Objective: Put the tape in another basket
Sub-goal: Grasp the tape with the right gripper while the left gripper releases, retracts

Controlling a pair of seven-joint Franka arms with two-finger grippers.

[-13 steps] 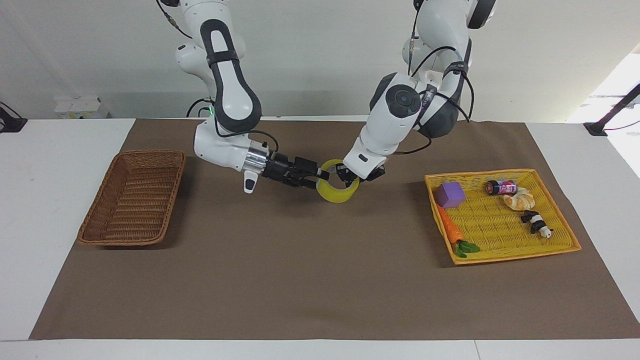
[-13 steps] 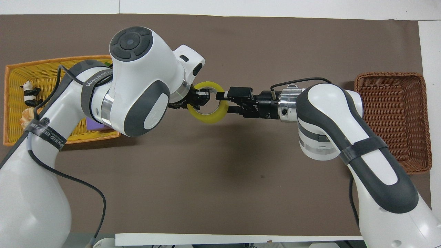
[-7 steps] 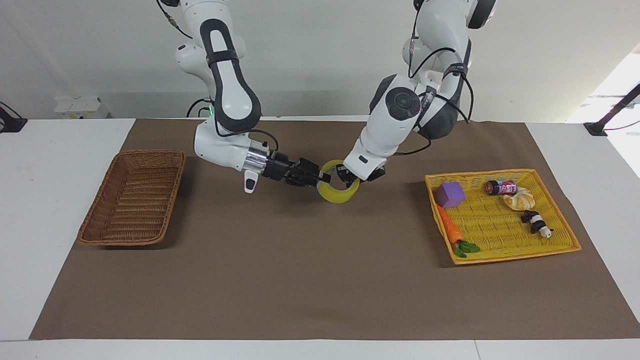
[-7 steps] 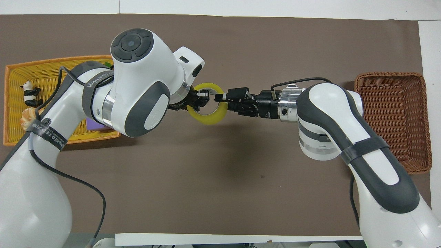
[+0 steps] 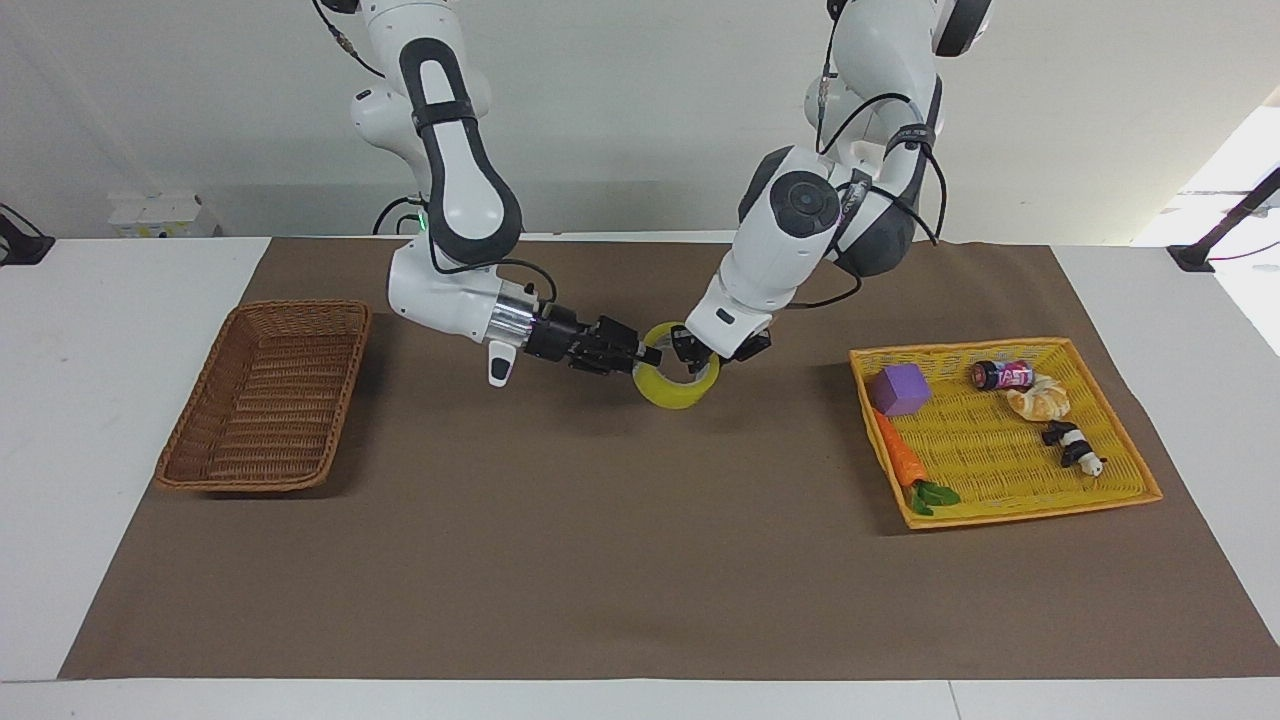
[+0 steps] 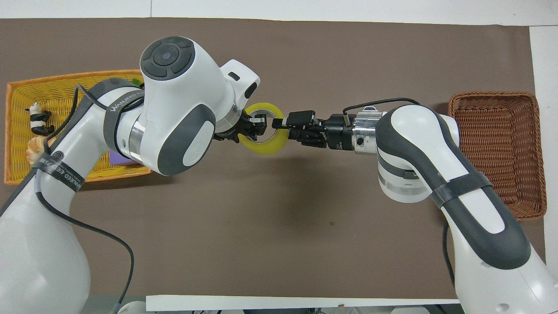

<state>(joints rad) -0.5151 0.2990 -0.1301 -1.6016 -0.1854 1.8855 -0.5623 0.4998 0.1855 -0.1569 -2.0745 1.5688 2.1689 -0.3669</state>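
Note:
The yellow tape (image 5: pixel 676 396) is a ring held nearly flat a little above the brown mat, mid-table; it also shows in the overhead view (image 6: pixel 267 148). My left gripper (image 5: pixel 692 352) (image 6: pixel 256 124) is opening around the rim toward the left arm's end, one finger inside the ring. My right gripper (image 5: pixel 648 355) (image 6: pixel 281 127) reaches in level and is shut on the rim toward the right arm's end. The dark brown wicker basket (image 5: pixel 262 486) (image 6: pixel 497 94) stands empty at the right arm's end of the table.
A flat yellow-orange woven tray (image 5: pixel 1000 516) (image 6: pixel 13 131) at the left arm's end holds a purple block (image 5: pixel 900 389), a carrot (image 5: pixel 900 460), a small can (image 5: pixel 1003 375), a pastry (image 5: pixel 1040 402) and a panda figure (image 5: pixel 1072 446).
My right gripper's fingers, open around the tape's rim a second ago, have closed on it. Both grippers and the tape stayed almost in place.

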